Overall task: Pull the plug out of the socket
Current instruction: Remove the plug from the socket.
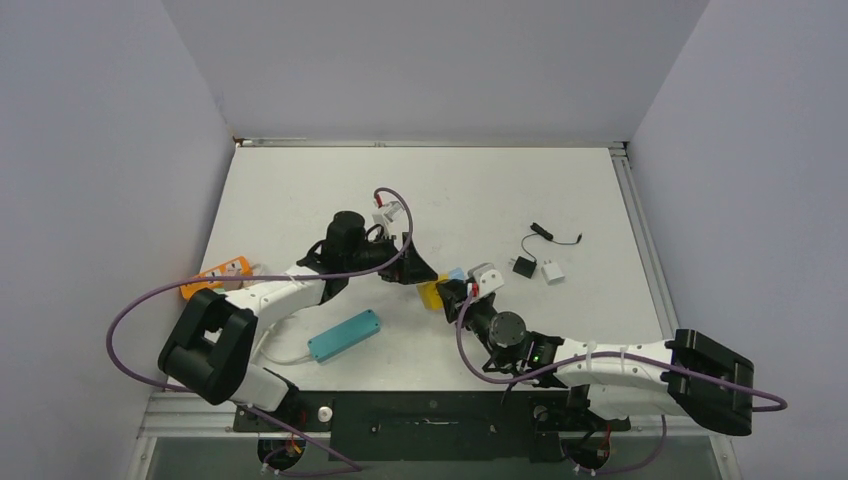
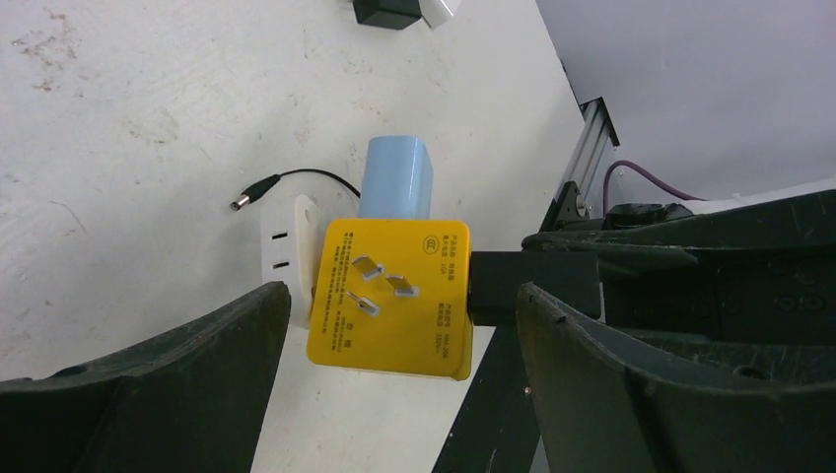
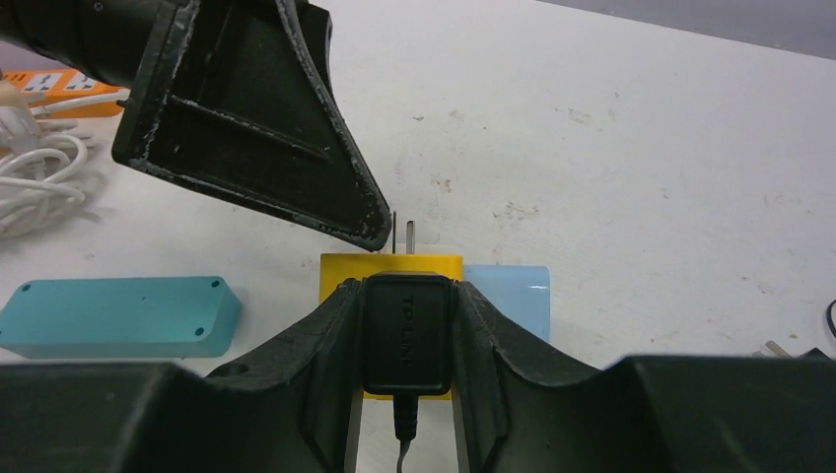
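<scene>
Yellow plastic marks the socket adapter (image 2: pixel 392 296) at the middle of the white table (image 1: pixel 480 190), its three metal prongs (image 2: pixel 373 281) turned toward the left wrist camera; a pale blue block (image 2: pixel 396 177) sits against its far side and a white plug body (image 2: pixel 284 246) against its left side in that view. The black plug (image 3: pixel 405 333), a moulded adapter with a thin lead running out of its back, is seated in the yellow socket adapter; the right gripper (image 3: pixel 405 340) pinches it, one finger pressed to each side. The left gripper (image 2: pixel 399 335) stands with its jaws spread wide to either side of the yellow adapter; neither of its fingers (image 2: pixel 187 394) touches the adapter in the left wrist view. From above, the two grippers meet nose to nose just left of the table's centre. A teal box (image 1: pixel 344 335) lies near the left arm, with an orange power strip (image 1: pixel 215 277) and a white cable (image 1: pixel 275 350) further left; a black adapter (image 1: pixel 523 267) and a white charger (image 1: pixel 552 271) lie together well to the right, beside a short black lead (image 1: pixel 555 238).
</scene>
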{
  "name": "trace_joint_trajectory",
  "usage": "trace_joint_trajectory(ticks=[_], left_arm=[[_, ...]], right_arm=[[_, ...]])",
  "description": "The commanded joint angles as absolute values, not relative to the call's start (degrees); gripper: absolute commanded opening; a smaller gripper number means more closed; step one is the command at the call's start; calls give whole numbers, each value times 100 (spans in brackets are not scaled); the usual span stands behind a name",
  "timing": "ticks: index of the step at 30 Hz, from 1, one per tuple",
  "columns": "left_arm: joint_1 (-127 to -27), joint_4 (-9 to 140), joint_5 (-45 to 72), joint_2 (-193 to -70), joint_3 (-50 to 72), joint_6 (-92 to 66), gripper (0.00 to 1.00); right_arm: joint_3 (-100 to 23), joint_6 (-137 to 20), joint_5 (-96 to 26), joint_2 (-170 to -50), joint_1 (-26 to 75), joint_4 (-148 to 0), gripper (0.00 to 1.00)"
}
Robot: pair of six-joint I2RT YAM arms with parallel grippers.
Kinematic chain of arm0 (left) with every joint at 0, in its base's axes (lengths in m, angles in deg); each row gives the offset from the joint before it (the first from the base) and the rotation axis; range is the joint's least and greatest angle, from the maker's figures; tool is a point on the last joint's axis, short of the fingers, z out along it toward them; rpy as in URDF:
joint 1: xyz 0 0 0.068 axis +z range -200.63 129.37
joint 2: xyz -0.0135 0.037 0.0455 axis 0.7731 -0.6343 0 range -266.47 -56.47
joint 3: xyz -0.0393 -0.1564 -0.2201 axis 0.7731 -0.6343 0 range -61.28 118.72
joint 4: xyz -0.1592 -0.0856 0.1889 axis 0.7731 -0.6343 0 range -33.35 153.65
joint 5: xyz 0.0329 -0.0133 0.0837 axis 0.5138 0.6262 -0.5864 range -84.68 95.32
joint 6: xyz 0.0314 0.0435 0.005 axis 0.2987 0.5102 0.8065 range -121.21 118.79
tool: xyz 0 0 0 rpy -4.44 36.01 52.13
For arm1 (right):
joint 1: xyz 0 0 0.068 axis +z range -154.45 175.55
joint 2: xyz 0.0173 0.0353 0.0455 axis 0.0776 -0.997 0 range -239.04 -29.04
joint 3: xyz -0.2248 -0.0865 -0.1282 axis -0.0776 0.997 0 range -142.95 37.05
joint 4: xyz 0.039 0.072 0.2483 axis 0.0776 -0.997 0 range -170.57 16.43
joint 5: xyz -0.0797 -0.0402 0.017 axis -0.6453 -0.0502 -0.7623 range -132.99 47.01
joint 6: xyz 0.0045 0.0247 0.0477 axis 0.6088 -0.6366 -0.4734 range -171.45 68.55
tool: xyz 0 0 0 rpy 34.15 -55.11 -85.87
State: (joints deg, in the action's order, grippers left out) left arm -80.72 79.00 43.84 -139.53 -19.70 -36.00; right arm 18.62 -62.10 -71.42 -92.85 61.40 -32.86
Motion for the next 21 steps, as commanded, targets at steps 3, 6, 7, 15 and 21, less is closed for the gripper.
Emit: trace_joint_trajectory(ticks=[3,6,7,15,21], left_arm=[[-8122,7636,4501,-14180,-1505,-3636,81],[-8122,7513,4479,-14297,-1465,-3629,81],[-8122,7470,4473,-14323,-1447,-3632,81],[-8202,7464,4783,-14463,-1343,-3495,82],[-8306,7500,5017,-14619,-1282,-3506,82]], right_arm=[[1807,-5768,-8024,-9350,6364,-2322,5],[1813,-5778,-8073,-9340,6375,-2330,5],[1815,-5782,-8097,-9338,6375,-2330,5],[1868,-5782,-8076,-9226,6373,-2317,5],[1929,-5791,-8035,-9126,6375,-2269,5]])
